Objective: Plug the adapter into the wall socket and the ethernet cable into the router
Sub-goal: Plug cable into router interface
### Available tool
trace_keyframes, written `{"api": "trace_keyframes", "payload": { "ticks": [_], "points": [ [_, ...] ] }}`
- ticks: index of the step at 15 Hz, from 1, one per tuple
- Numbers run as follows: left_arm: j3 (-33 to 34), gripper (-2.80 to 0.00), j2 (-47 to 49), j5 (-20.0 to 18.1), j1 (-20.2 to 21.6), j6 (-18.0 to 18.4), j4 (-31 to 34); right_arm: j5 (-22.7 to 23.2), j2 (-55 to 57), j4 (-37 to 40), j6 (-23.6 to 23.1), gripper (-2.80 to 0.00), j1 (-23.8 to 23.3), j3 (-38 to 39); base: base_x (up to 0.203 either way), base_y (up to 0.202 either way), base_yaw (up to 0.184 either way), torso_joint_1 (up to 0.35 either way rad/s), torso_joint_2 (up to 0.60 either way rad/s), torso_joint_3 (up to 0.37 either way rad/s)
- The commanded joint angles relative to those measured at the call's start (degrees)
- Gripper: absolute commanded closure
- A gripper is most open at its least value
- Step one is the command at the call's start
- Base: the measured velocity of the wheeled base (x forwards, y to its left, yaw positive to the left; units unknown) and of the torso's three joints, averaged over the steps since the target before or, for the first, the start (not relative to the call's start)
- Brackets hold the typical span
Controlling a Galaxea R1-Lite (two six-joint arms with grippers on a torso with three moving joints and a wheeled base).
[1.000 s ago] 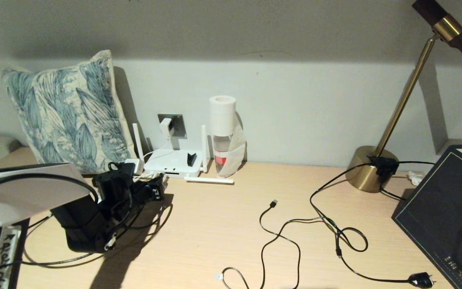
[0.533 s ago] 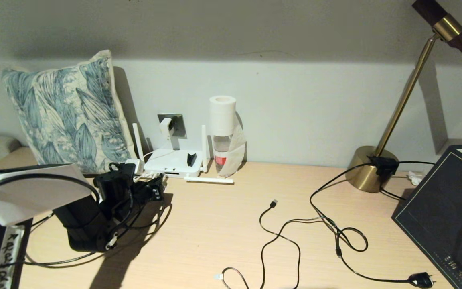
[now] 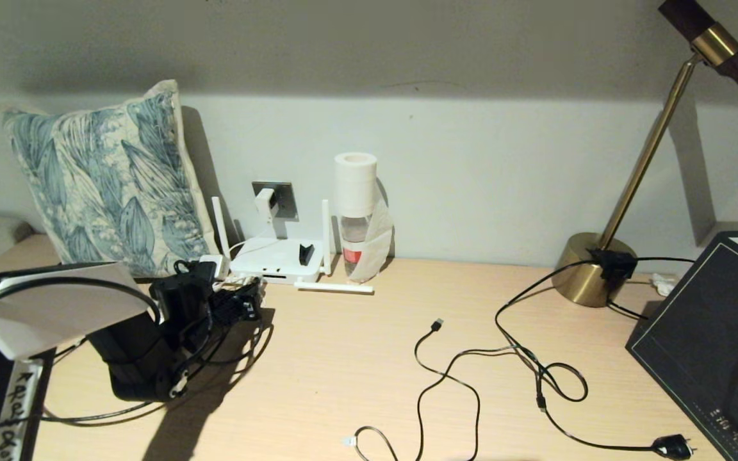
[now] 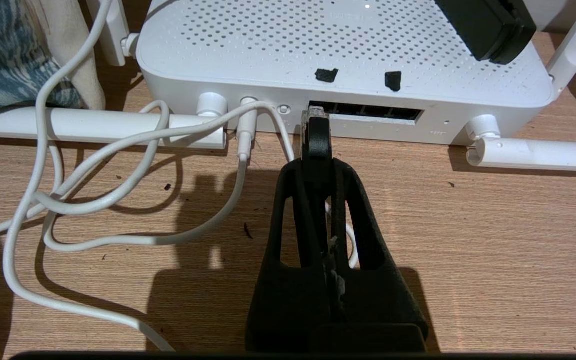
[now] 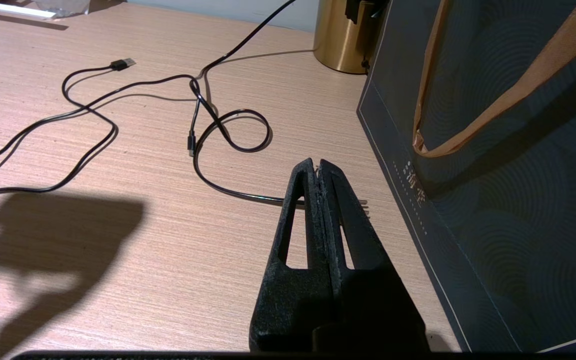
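Observation:
The white router (image 3: 273,259) lies by the wall with antennas upright and a small black piece on top. Above it, the white adapter (image 3: 265,203) sits in the grey wall socket (image 3: 284,193). In the left wrist view my left gripper (image 4: 317,165) is shut on the black boot of the ethernet cable (image 4: 316,142). The cable's clear connector (image 4: 314,118) is at the end port of the router's (image 4: 288,45) port row. In the head view the left gripper (image 3: 241,304) is just in front of the router. My right gripper (image 5: 319,167) is shut on nothing, well above the table beside a dark bag.
A leaf-print pillow (image 3: 106,179) leans left of the router; a bottle under a paper roll (image 3: 356,211) stands to its right. A thin USB cable (image 3: 436,326), a black cord with plug (image 3: 673,446), a brass lamp base (image 3: 590,269) and the dark bag (image 3: 708,333) fill the right. White cords (image 4: 118,165) loop by the router.
My left arm has crept slightly towards the router, still holding the cable. Nothing else has moved.

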Motion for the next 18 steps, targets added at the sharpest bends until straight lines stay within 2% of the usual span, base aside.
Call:
{"api": "trace_keyframes", "payload": {
  "ticks": [1, 18],
  "points": [
    [0.0, 0.0, 0.4, 0.0, 0.0, 0.0, -0.4, 0.0, 0.1, 0.0, 0.0, 0.0, -0.1, 0.0, 0.0, 0.0, 0.0, 0.0, 0.0, 0.0],
    [-1.2, 0.0, 0.9, 0.0, -0.3, 0.1, -0.4, 0.1, 0.0, 0.0, 0.0, 0.0, 0.0, 0.0, 0.0, 0.0, 0.0, 0.0, 0.0, 0.0]
  ]
}}
